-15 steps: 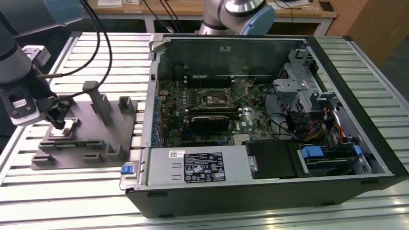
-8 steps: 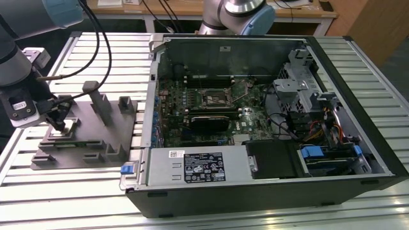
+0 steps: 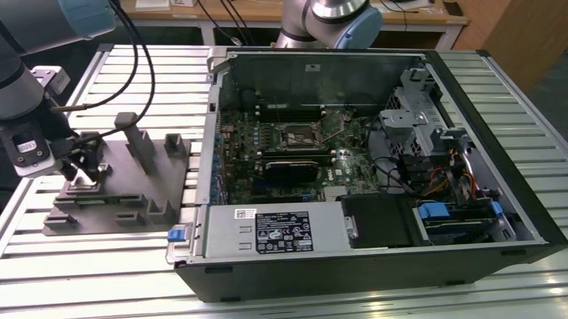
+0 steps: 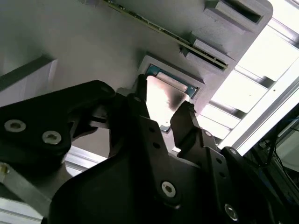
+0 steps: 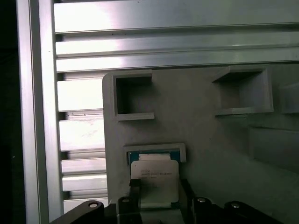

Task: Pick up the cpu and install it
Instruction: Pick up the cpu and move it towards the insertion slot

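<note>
In the exterior view my arm (image 3: 22, 86) hangs over the grey fixture (image 3: 133, 199) at that view's left. My jaws point down at its near corner, and I cannot make out what lies under them from here. The fixture sits on the slatted metal worktop (image 3: 116, 279). The open computer case (image 3: 497, 100) is beside it, with its motherboard (image 3: 257, 133) and the black socket frame (image 3: 297, 136) laid bare. A black-and-white label (image 3: 284, 232) covers the metal box at the case's near edge, and a smaller white sticker (image 3: 244, 212) sits beside it. Both carry print too fine for me to read. In the second wrist view the cpu (image 4: 161, 98) lies at the fixture's shallow pocket (image 4: 189, 88), whose teal rim peeks out around it. My jaws are partly open, one against each of two opposite edges of the chip. Glare whitens its metal top, and my own black links hide its near part. In the first wrist view the cpu (image 5: 154, 179) shows a few lines of faint print on its top, too dim to read. My jaws flank it closely on both sides, and its near end shows between them. It still rests on the fixture. Beyond it stand two square recesses (image 5: 133, 95).
</note>
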You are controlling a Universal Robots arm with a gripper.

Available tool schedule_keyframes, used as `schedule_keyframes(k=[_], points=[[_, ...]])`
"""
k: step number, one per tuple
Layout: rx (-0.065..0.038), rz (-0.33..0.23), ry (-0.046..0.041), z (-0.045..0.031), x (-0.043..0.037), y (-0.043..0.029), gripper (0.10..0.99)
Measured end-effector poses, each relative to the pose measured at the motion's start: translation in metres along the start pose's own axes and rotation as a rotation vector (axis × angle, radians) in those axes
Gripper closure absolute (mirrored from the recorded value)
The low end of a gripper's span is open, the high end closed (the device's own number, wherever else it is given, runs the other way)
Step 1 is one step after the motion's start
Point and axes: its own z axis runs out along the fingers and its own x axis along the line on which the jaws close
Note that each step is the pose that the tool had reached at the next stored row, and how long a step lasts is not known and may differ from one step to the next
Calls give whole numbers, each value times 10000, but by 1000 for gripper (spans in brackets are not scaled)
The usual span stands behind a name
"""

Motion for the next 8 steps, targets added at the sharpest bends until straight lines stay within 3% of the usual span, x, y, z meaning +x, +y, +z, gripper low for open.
schedule_keyframes(k=[1,3,4,5,6,8], points=[[0,0,1,0,0,0,561],[0,0,1,0,0,0,561],[0,0,1,0,0,0,498],[0,0,1,0,1,0,498],[-24,2,4,-1,2,-1,498],[-188,4,14,5,3,-1,498]])
